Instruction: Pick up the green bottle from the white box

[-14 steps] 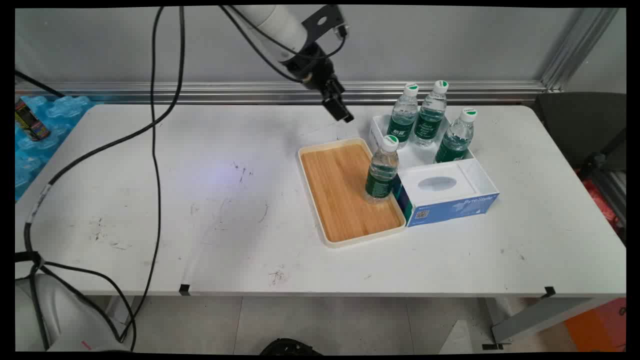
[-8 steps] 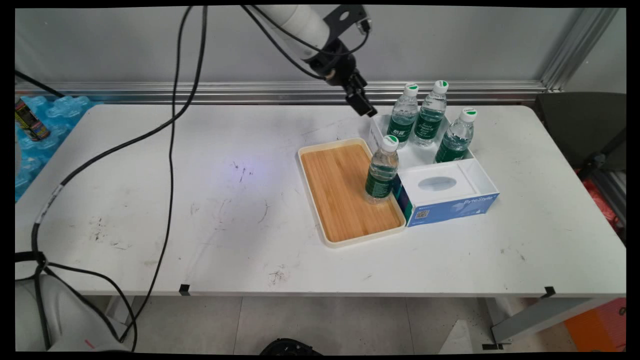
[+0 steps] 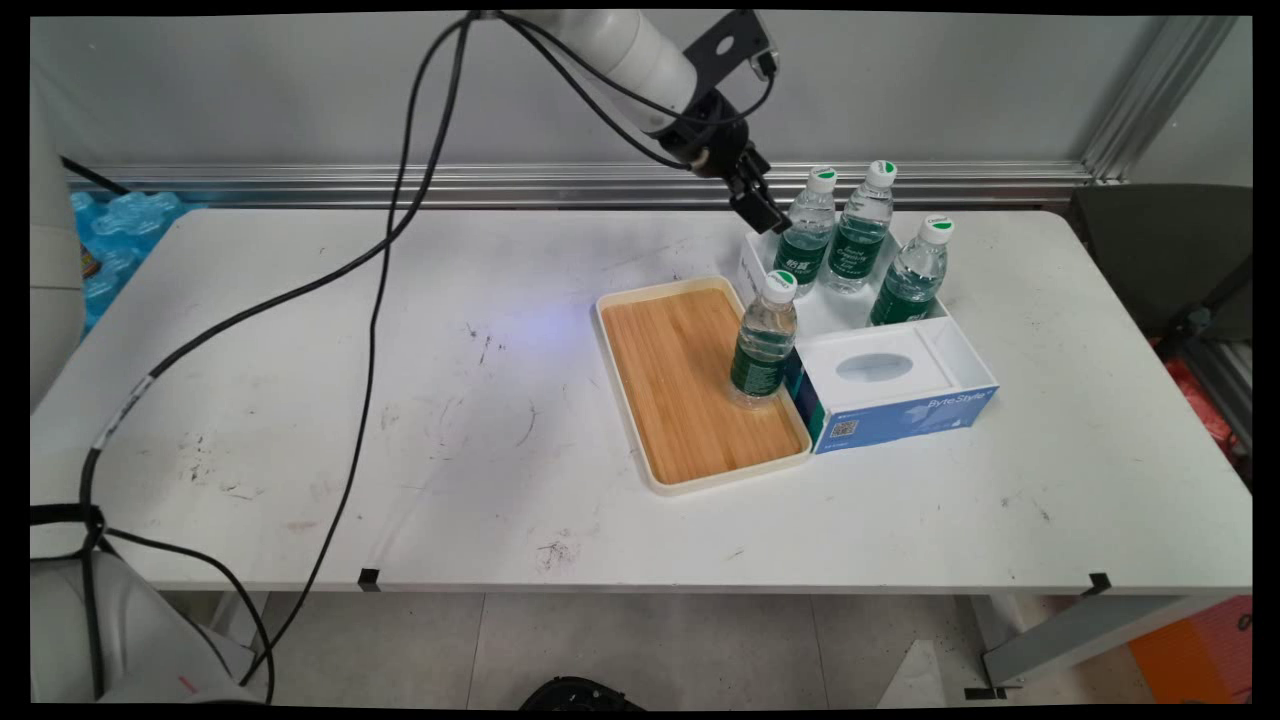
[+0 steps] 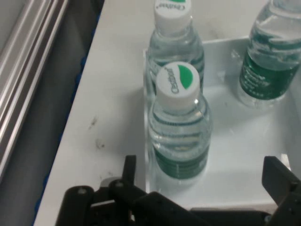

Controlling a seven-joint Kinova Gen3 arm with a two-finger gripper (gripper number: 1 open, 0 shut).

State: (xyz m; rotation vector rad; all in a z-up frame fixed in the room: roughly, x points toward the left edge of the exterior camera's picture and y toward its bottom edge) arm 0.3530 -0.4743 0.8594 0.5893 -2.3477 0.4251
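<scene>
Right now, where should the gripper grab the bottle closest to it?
Probably around the clear shoulder just under the cap of the nearest bottle, coming from the tray's open side. It stands upright, and the gripper is open with one finger outside the wall.

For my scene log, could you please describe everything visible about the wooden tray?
The cream-rimmed rectangular tray with a bamboo-look floor lies flat on the white table, its right side against the blue-and-white tissue box. One upright clear water bottle with a green label and white cap stands on its right part; the rest is bare.
</scene>
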